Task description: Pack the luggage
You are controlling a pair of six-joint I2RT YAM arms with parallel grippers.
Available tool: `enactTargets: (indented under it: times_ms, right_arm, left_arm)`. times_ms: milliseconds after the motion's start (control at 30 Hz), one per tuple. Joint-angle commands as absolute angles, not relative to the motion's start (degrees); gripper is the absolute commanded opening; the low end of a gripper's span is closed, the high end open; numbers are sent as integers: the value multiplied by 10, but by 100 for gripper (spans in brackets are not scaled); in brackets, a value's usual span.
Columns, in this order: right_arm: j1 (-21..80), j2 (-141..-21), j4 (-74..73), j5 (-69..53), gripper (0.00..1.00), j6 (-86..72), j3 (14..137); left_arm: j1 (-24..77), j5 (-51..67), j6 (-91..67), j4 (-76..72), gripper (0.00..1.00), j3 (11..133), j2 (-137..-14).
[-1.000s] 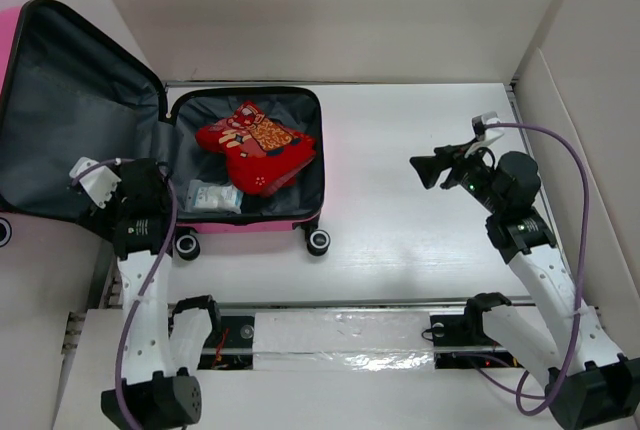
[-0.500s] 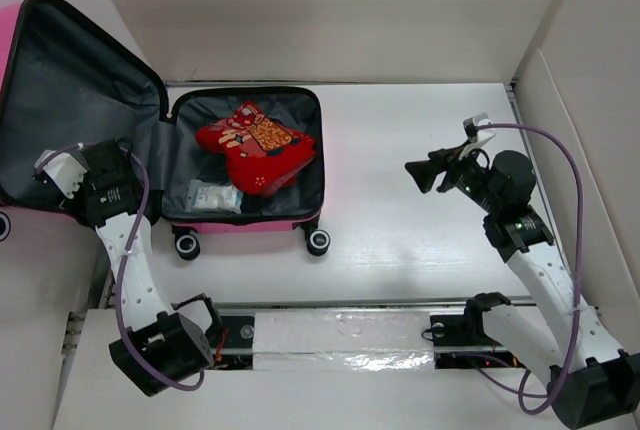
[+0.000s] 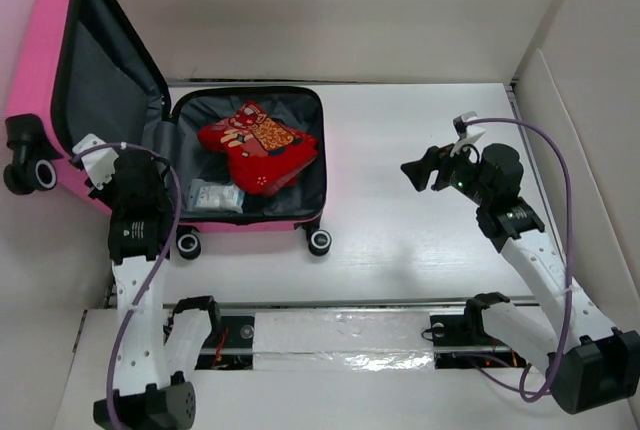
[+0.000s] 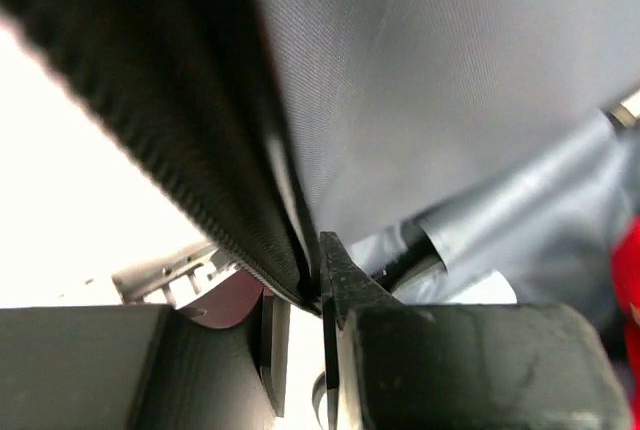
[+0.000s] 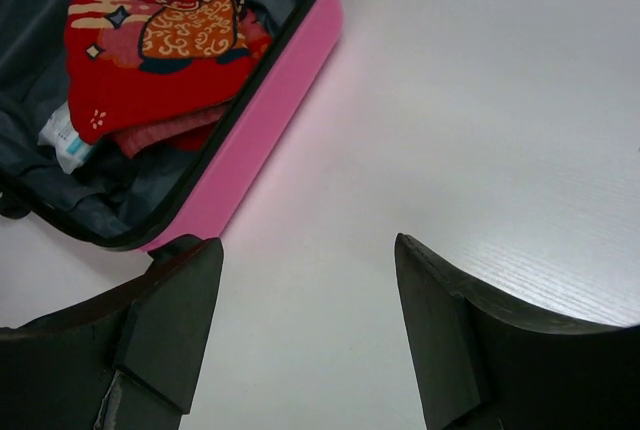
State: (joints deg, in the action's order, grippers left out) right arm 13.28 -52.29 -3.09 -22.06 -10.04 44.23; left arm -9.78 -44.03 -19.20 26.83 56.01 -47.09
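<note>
The luggage point(image 3: 250, 222) is a hot-pink case lying open at the table's left. Its base holds a red printed cloth point(image 3: 255, 145) and a white packet point(image 3: 213, 195). The lid point(image 3: 100, 60) stands tilted up at the left, grey lining facing the base. My left gripper point(image 3: 148, 158) is shut on the lid's near edge. In the left wrist view the black zipper rim point(image 4: 180, 130) is pinched in the left gripper point(image 4: 312, 280). My right gripper point(image 3: 412, 172) hovers open over bare table right of the case. The right wrist view shows the right gripper point(image 5: 305, 250) empty, with the luggage point(image 5: 270, 120) and cloth point(image 5: 150, 50) ahead.
Black wheels point(image 3: 318, 241) stick out of the base's near side, and the lid's wheels point(image 3: 40, 172) point left. White walls close in the table at the back and at the right point(image 3: 590, 150). Both arm bases sit on the near rail point(image 3: 330, 335).
The lid has swung up from leaning back at the left to tilted nearly upright. My left gripper closed on its rim and moved right with it. The right gripper drifted slightly left.
</note>
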Motion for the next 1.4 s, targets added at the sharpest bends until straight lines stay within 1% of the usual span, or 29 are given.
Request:
enactTargets:
  times_ms: [0,33,133,167,200,367,433,467,567,600,633,667,700,800,833,900,1000,1033,1100,1133,1167,1233,1267,1367]
  right_arm:
    - [142,-529,-18,-217,75,-93,471]
    - [142,-532,-18,-215,75,-93,472]
    - [142,-541,-19,-214,75,-93,474]
    - [142,-544,-20,-214,75,-92,475]
    - [148,-548,-21,-211,75,-92,475]
    - [154,-560,-20,-192,76,-93,476]
    - [159,-575,-22,-186,76,-91,480]
    - [159,-578,-27,-183,76,-89,482]
    - [164,-583,-33,-164,77,-86,487]
    - [164,-583,-33,-160,77,-86,486]
    - [164,-582,-33,-153,77,-86,486]
    - [164,-580,-33,-150,77,-87,486]
    - [164,-580,-33,-148,77,-87,485]
    - [164,-583,-33,-137,77,-89,484]
    - [164,-583,-33,-132,77,-89,485]
    - [164,-578,-35,-123,77,-89,484]
    - [164,-569,-31,-98,73,-95,477]
    - [164,-566,-27,-93,68,-96,476]
    - [164,-567,-18,-91,51,-100,471]
    - [164,-572,-17,-92,32,-101,471]
    - [164,-577,-14,-95,21,-101,470]
    - [170,-593,-13,-101,8,-100,475]
    - [176,-599,-11,-102,0,-98,475]
    - [189,-620,-11,-98,0,-91,483]
  left_arm:
    - [-17,-305,-151,207,0,554,-439]
    - [-5,-285,-138,199,0,552,-427]
    - [2,-176,-80,186,0,546,-415]
    - [24,-122,-71,179,0,541,-409]
    - [34,-96,-50,174,0,536,-406]
    - [56,72,-27,159,0,519,-411]
    - [72,107,-19,167,0,526,-428]
    - [72,144,-18,167,0,524,-429]
    - [72,199,-28,154,0,505,-406]
    - [72,215,-32,149,18,499,-399]
    - [72,229,-34,147,29,494,-382]
    - [72,256,-36,154,35,497,-379]
    - [72,271,-36,160,42,498,-378]
    - [72,343,-38,174,55,512,-377]
    - [72,360,-35,184,56,520,-373]
    - [72,395,-36,185,53,523,-357]
    - [72,419,-36,186,53,525,-319]
    - [72,422,-40,185,53,529,-309]
    - [72,418,-52,173,53,534,-306]
    - [72,390,-72,150,53,542,-312]
    - [72,320,-113,137,52,547,-318]
    - [72,216,-159,107,50,561,-349]
    - [72,100,-210,102,49,564,-364]
    - [72,-16,-244,75,47,578,-445]
